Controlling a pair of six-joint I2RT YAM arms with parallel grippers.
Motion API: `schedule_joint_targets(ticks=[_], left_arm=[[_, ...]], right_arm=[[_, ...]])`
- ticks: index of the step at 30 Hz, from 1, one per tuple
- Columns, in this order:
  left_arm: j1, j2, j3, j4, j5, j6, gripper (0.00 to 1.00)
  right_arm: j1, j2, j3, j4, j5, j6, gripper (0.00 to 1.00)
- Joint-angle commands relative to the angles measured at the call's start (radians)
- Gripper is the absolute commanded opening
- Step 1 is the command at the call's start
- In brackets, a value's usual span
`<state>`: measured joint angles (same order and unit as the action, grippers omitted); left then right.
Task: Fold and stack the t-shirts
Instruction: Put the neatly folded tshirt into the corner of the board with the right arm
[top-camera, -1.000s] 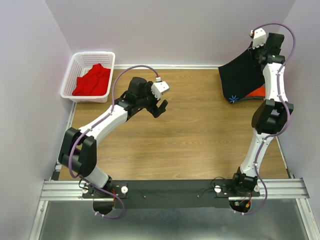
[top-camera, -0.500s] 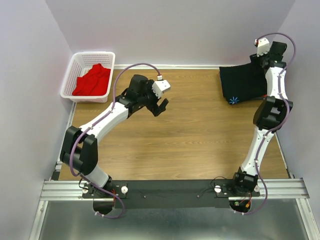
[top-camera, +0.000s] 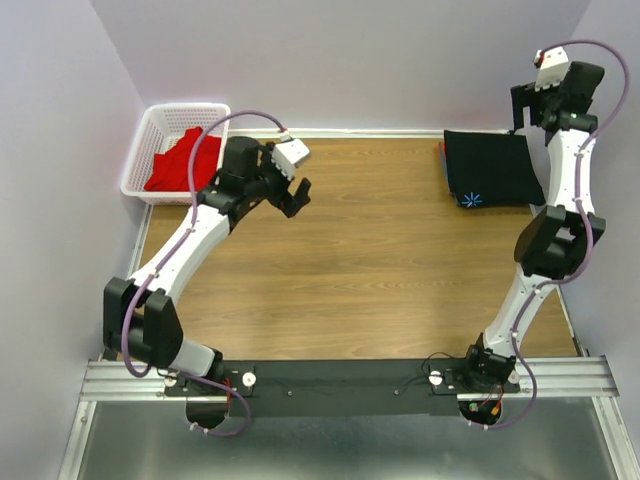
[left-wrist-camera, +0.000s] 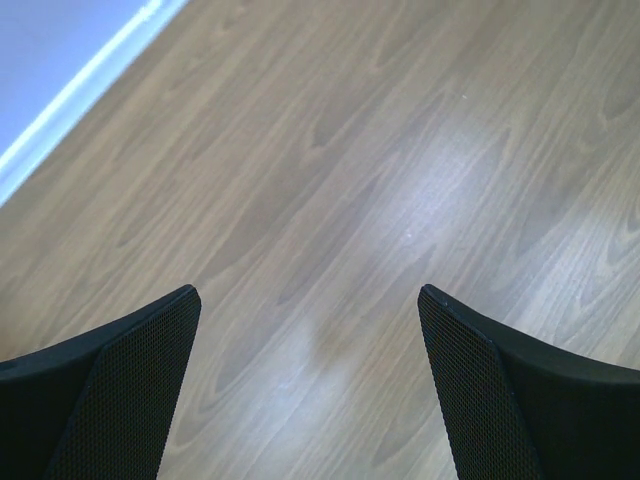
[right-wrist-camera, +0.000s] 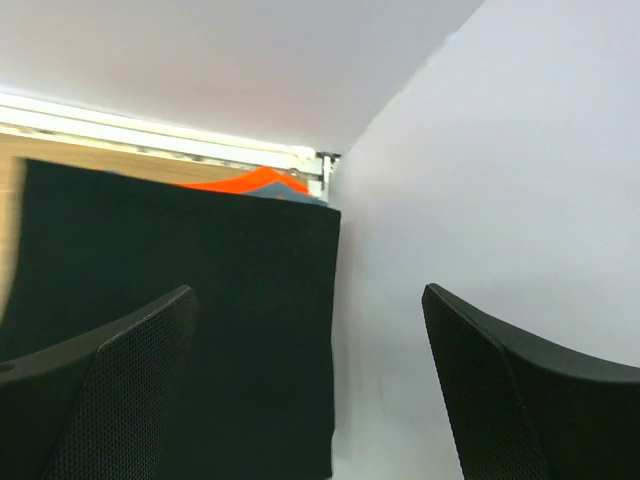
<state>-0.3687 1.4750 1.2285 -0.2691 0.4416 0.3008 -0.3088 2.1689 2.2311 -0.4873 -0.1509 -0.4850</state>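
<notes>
At least four shirts are in play, and I am holding none of them. My right gripper (right-wrist-camera: 305, 300) is hanging above the far right corner of the table (top-camera: 380, 270) with its jaws spread wide and nothing between them. My left gripper (top-camera: 292, 195) is hovering just as wide over bare wood, near the white basket (top-camera: 186, 107), and it is gripping nothing either.

The black t-shirt (top-camera: 490, 168) is lying folded flat in that far right corner, close to the walls. The orange t-shirt (right-wrist-camera: 255, 182) and a grey-blue one are peeking out from under its far edge, so I am judging those three as already stacked. The red t-shirt (top-camera: 182, 163) is sitting crumpled in the basket at the far left, not yet folded.

I am expecting the red one to behave as light, limp cloth: sagging from any single pinch, bunching, perhaps dragging on the basket's mesh as it is coming out. I am thinking of pinching a raised ridge of the heap to lift it clear. Once it is lying spread on the wood, I am planning to grip it at the shoulders or hem corners, one jaw pair per side. I am guessing a thin pinch of one layer will be slipping less than a thick wad.
</notes>
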Motion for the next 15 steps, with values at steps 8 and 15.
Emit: schedule_joint_targets(ticks=[8, 15], left_arm=[[0.160, -0.133, 0.019, -0.083, 0.118, -0.029, 0.98], [0.172, -0.182, -0.107, -0.088, 0.117, -0.029, 0.98]], right_arm=[[0.068, -0.382, -0.269, -0.187, -0.191, 0.229, 1.00], [0.096, -0.612, -0.657, -0.246, -0.295, 0.318, 1.00]])
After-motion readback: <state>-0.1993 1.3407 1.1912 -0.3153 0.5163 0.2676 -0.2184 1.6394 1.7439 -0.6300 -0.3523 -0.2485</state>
